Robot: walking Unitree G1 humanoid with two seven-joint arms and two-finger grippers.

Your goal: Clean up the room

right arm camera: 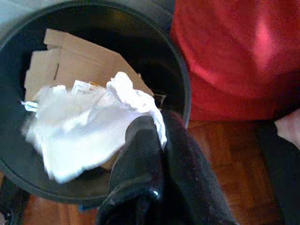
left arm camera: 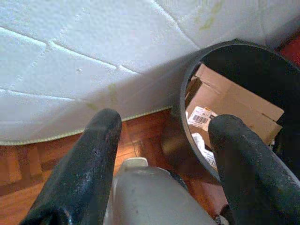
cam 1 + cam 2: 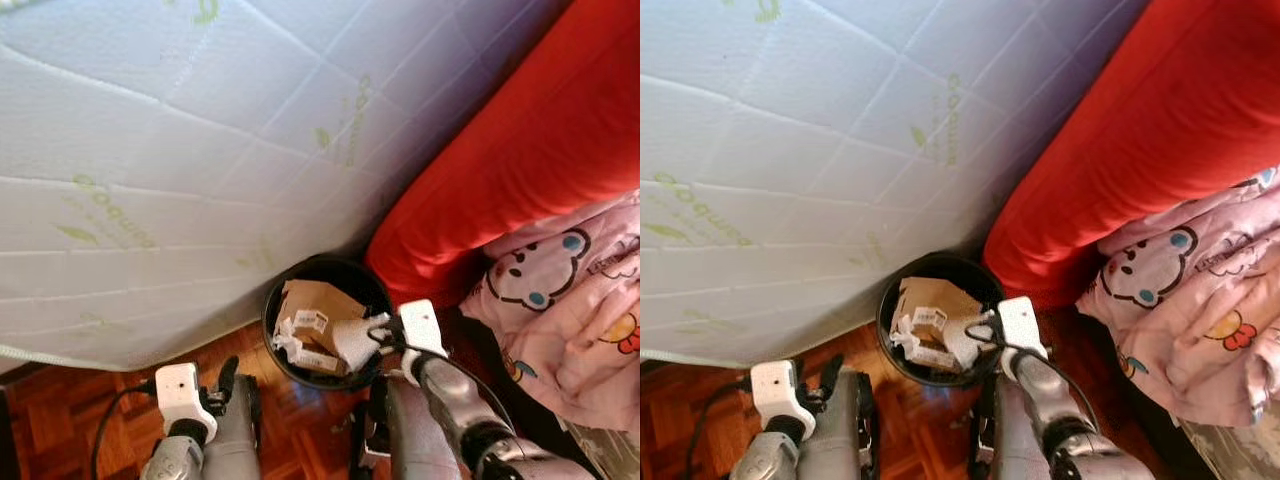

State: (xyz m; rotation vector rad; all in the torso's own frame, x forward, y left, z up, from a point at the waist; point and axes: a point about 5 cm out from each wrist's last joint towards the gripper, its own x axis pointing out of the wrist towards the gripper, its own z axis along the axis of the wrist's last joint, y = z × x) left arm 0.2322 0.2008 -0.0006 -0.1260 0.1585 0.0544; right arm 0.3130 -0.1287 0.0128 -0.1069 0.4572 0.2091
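- Left eye view: a round black waste bin [image 3: 275, 330] stood at lower centre, holding brown cardboard [image 3: 312, 300]; the right gripper [image 3: 372, 334] hung at its rim, pinching crumpled white paper [image 3: 355, 343].
- Left wrist view: the left gripper [image 2: 164, 154] was spread, empty, beside the bin.
- Right wrist view: fingers [image 1: 140, 154] pressed together on the paper, above the bin.

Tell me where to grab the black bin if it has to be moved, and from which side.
Grip the black bin by its thin upright rim, on the near left side facing the open left claw. Come from above, one finger inside, one outside. The mattress and red cushion block the far sides; the right claw holds crumpled paper over it.
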